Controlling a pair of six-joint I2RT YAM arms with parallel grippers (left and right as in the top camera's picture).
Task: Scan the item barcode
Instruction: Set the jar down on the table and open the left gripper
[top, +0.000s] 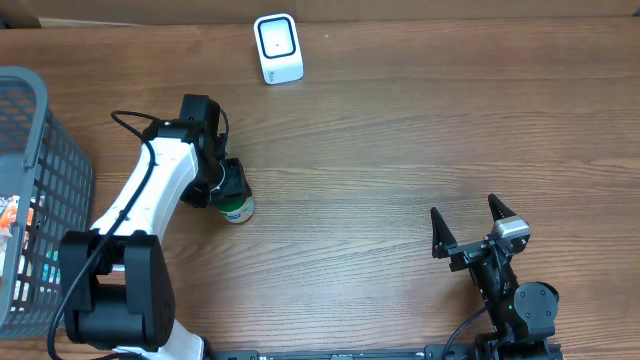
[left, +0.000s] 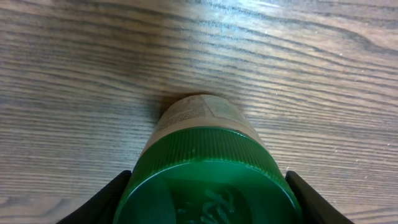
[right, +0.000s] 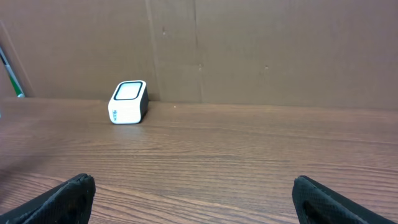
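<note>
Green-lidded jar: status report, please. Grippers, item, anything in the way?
Left gripper shut on green-lidded jar. Right gripper open, empty. Nothing between jar and white scanner.

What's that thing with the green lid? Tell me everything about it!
It is a small jar with a ribbed, shiny green plastic lid and a pale label of tiny print. Its far end meets the wooden table, lid toward the left wrist camera. The left gripper clamps the lid, a black finger on each side.
</note>
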